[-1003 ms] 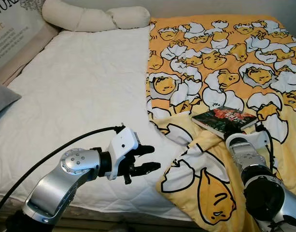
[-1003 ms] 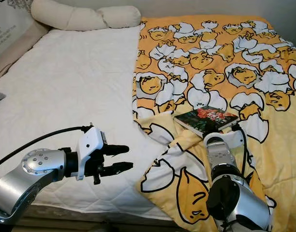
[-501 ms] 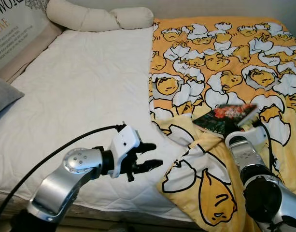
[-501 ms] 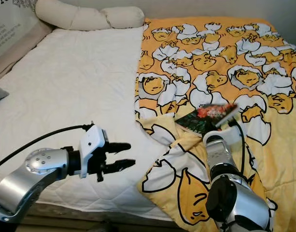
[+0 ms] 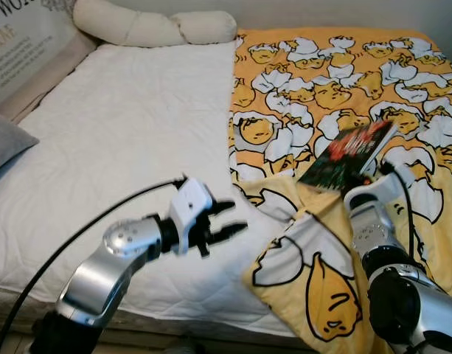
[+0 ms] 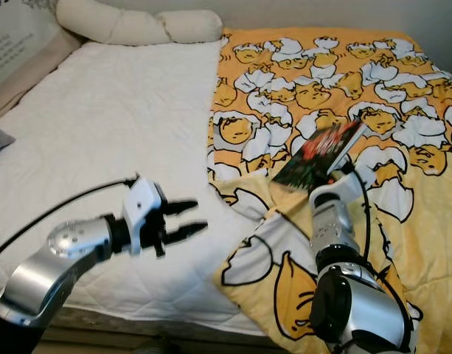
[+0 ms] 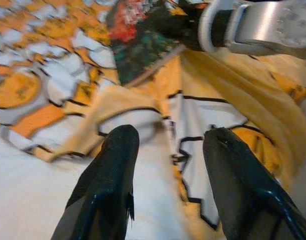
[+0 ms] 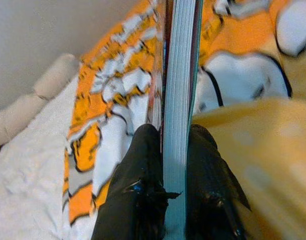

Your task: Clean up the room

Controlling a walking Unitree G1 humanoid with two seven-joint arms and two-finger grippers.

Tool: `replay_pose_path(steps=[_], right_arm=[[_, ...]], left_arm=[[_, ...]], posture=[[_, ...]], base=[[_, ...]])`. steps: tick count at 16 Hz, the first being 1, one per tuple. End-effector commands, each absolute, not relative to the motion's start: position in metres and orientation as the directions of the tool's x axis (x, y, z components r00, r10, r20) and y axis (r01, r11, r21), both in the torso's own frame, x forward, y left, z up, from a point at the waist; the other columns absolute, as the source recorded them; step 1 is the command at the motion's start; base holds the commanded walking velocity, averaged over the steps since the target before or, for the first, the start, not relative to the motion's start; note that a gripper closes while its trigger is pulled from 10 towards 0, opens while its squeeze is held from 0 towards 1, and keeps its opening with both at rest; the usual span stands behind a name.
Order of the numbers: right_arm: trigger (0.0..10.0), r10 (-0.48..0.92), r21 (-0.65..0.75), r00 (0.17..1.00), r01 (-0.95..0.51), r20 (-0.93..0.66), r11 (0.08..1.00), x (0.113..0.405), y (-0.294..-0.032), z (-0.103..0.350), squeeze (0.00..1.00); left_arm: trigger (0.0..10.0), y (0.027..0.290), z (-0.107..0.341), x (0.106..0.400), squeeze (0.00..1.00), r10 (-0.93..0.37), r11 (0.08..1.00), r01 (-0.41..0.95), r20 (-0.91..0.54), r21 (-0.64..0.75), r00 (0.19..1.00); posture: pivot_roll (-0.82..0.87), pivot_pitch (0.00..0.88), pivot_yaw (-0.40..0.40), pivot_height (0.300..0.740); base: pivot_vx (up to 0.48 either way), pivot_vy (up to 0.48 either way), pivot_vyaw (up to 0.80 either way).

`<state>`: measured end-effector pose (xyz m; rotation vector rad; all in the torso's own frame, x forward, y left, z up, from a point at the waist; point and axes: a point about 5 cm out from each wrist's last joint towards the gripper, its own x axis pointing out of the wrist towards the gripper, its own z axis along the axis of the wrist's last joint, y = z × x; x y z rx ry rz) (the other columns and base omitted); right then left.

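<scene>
A dark book with a red and green cover is tilted up off the yellow cartoon blanket on the right half of the bed. My right gripper is shut on the book, one black finger on each side of its pages. My left gripper hovers open over the white mattress, just left of the blanket's folded edge. In the left wrist view its fingers point toward the book and the right arm.
A long cream bolster pillow lies at the head of the bed. A grey cushion and a printed pillow sit along the left side. The blanket's near corner is folded over by the bed's front edge.
My right gripper has lifted the book's far end from lying flat to steeply tilted. The left gripper has risen slightly over the mattress.
</scene>
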<state>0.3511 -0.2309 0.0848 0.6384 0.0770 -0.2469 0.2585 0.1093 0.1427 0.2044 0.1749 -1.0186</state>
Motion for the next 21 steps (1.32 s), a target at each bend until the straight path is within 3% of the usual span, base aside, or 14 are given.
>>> replay_pose_path(steps=[1, 2, 3, 4, 7, 10, 12, 13, 14, 15, 16, 17, 18, 21], right_arm=[[3.1, -0.197, 0.554, 0.980, 0.174, -0.019, 0.814, 0.358, -0.233, 0.107, 0.00], [2.2, -0.142, 0.567, 0.989, 0.098, 0.035, 0.818, 0.360, -0.228, 0.114, 0.00], [0.4, -0.089, 0.565, 0.994, 0.035, 0.068, 0.824, 0.360, -0.223, 0.117, 0.00], [0.0, -0.047, 0.561, 0.996, 0.000, 0.070, 0.827, 0.360, -0.220, 0.117, 0.00], [0.0, -0.009, 0.558, 1.000, 0.009, -0.003, 0.830, 0.354, -0.218, 0.105, 0.00], [0.0, 0.102, 0.728, 0.992, -0.014, -0.077, 0.685, 0.337, -0.217, 0.086, 0.00], [2.1, 0.248, 0.791, 0.961, -0.059, -0.119, 0.610, 0.318, -0.217, 0.068, 0.00], [2.4, 0.290, 0.751, 0.933, -0.034, -0.212, 0.660, 0.307, -0.220, 0.051, 0.00], [2.2, 0.304, 0.721, 0.915, -0.022, -0.264, 0.692, 0.301, -0.222, 0.042, 0.00], [1.5, 0.307, 0.646, 0.862, 0.032, -0.404, 0.763, 0.286, -0.227, 0.025, 0.00], [0.0, 0.298, 0.624, 0.837, 0.064, -0.459, 0.779, 0.280, -0.230, 0.019, 0.00], [0.0, 0.285, 0.603, 0.825, 0.083, -0.488, 0.793, 0.277, -0.232, 0.017, 0.00], [10.0, 0.242, 0.528, 0.818, 0.086, -0.521, 0.845, 0.274, -0.237, 0.014, 0.00], [10.0, 0.215, 0.485, 0.831, 0.074, -0.513, 0.872, 0.277, -0.240, 0.016, 0.03]], left_arm=[[10.0, 0.113, 0.145, 0.264, 0.00, -0.805, 0.535, 0.837, -0.228, 0.118, 0.547], [10.0, 0.113, 0.145, 0.267, 0.00, -0.800, 0.546, 0.829, -0.216, 0.125, 0.560], [10.0, 0.112, 0.145, 0.268, 0.00, -0.799, 0.549, 0.826, -0.211, 0.127, 0.564], [10.0, 0.112, 0.144, 0.268, 0.00, -0.798, 0.551, 0.825, -0.209, 0.128, 0.565], [10.0, 0.112, 0.141, 0.266, 0.00, -0.799, 0.547, 0.827, -0.216, 0.127, 0.562], [10.0, 0.111, 0.137, 0.259, 0.00, -0.812, 0.520, 0.846, -0.238, 0.119, 0.532], [10.0, 0.108, 0.136, 0.256, 0.00, -0.821, 0.507, 0.855, -0.241, 0.106, 0.517], [10.0, 0.107, 0.135, 0.256, 0.00, -0.824, 0.503, 0.858, -0.243, 0.103, 0.512], [10.0, 0.106, 0.134, 0.256, 0.00, -0.825, 0.501, 0.859, -0.244, 0.102, 0.510], [10.0, 0.105, 0.134, 0.256, 0.00, -0.828, 0.495, 0.863, -0.247, 0.100, 0.503], [10.0, 0.104, 0.134, 0.256, 0.00, -0.830, 0.491, 0.865, -0.247, 0.098, 0.500], [10.0, 0.104, 0.134, 0.256, 0.00, -0.831, 0.490, 0.866, -0.247, 0.098, 0.498], [10.0, 0.104, 0.133, 0.256, 0.00, -0.833, 0.487, 0.868, -0.248, 0.096, 0.495], [10.0, 0.103, 0.133, 0.256, 0.00, -0.836, 0.481, 0.871, -0.249, 0.096, 0.489]], posture=[[0.06, 0.000, 0.031, 0.740], [0.06, 0.000, 0.029, 0.740], [0.06, 0.000, 0.027, 0.740], [0.05, 0.000, 0.025, 0.740], [0.06, 0.000, 0.015, 0.740], [0.05, 0.000, 0.012, 0.740], [0.05, 0.000, 0.010, 0.740], [0.04, 0.000, 0.011, 0.740], [0.04, 0.000, 0.011, 0.740], [0.04, 0.000, 0.012, 0.740], [0.04, 0.000, 0.013, 0.740], [0.04, 0.000, 0.013, 0.740], [0.03, 0.000, 0.018, 0.740], [0.03, 0.000, 0.025, 0.740]], base=[[0.000, 0.000, 0.00], [0.000, 0.000, 0.00], [0.000, 0.000, 0.00], [0.000, 0.000, 0.00], [0.000, 0.000, 0.00], [0.000, 0.000, 0.00], [0.000, 0.000, 0.00], [0.000, 0.000, 0.00], [0.000, 0.000, 0.00], [0.000, 0.000, 0.00], [0.000, 0.000, 0.00], [0.000, 0.000, 0.00], [0.000, 0.000, 0.00], [0.000, 0.000, 0.00]])
